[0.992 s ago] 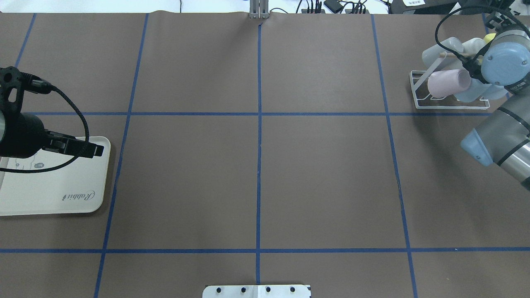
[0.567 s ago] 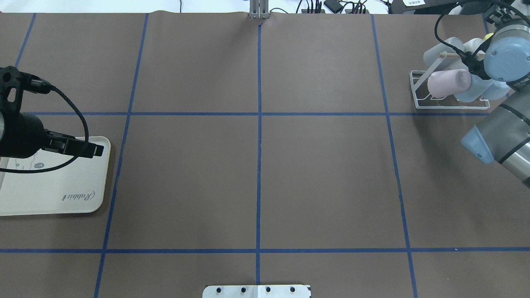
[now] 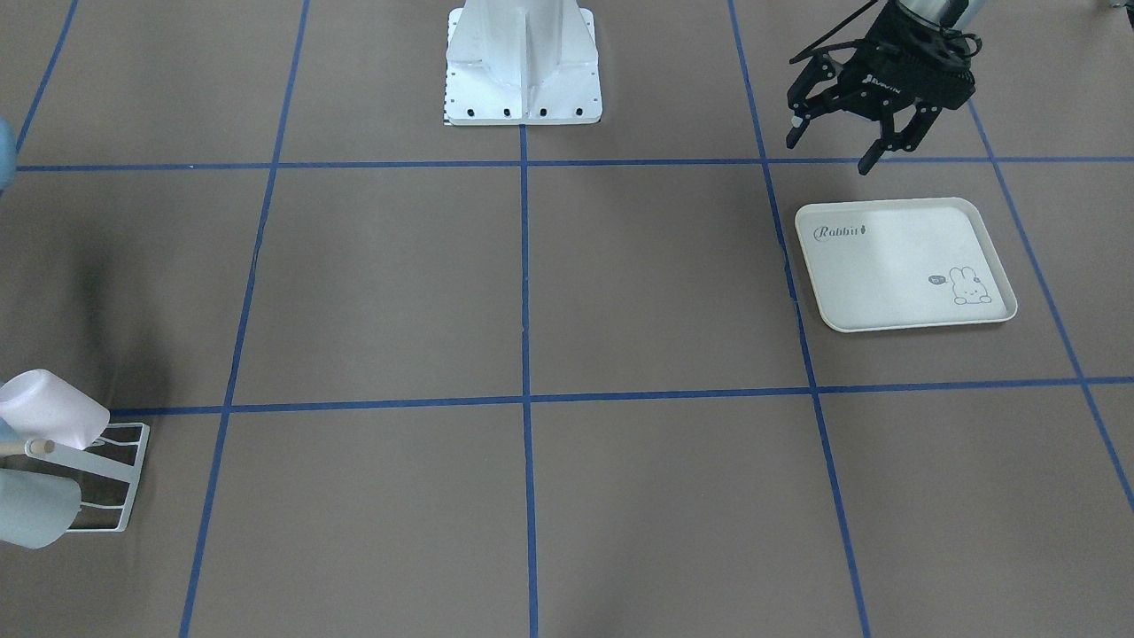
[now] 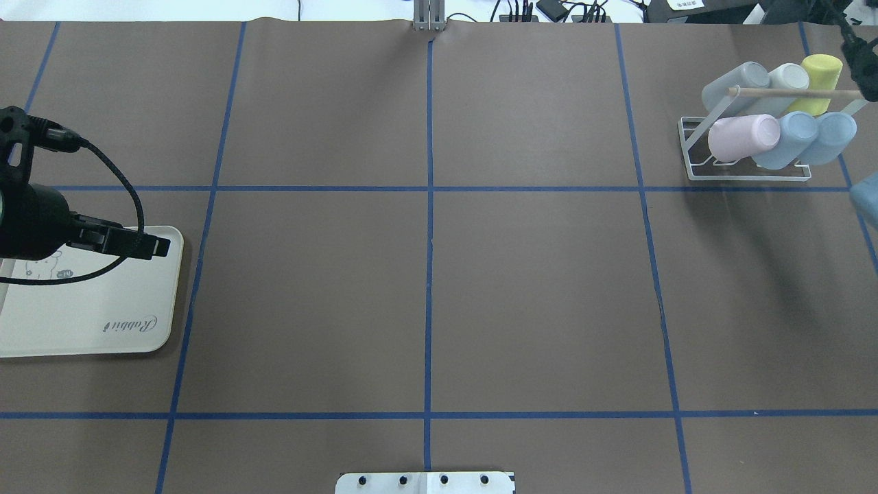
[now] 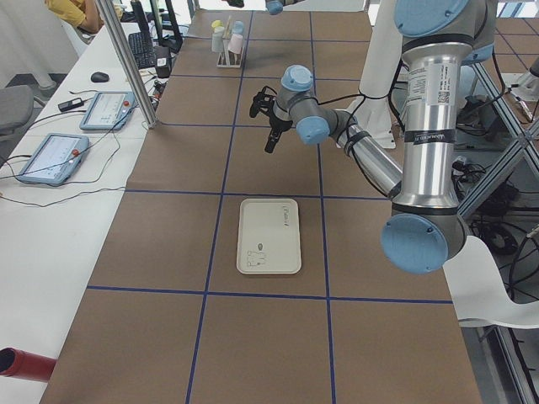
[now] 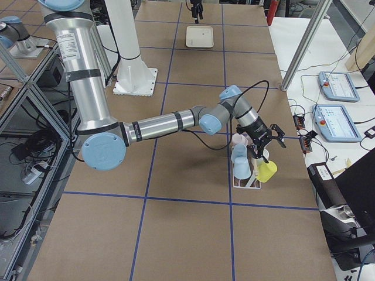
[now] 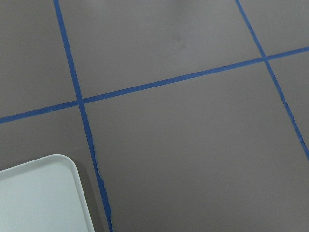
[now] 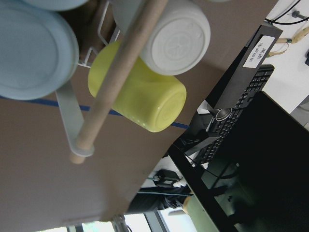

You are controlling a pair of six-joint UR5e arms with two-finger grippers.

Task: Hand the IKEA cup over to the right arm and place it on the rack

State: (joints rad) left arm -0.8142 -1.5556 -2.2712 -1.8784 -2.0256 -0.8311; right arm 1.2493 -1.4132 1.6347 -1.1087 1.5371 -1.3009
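The yellow cup (image 4: 816, 82) is resting on the white wire rack (image 4: 748, 177) at the far right corner of the table (image 4: 535, 288). Its long axis is slanting, with the closed bottom pointing up toward the far edge and the mouth pointing down toward the rack base. Its body is showing plain, matte and tapered. The tray (image 3: 895, 283) is displaying "Rabbit". The left gripper (image 3: 829, 152) is hanging spread and empty. The right gripper (image 6: 265, 147) is spread and empty.

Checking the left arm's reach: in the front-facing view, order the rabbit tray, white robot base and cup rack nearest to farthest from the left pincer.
1. The rabbit tray, just below the left pincer in the view.
2. The robot base, top centre.
3. The rack, far bottom-left corner.
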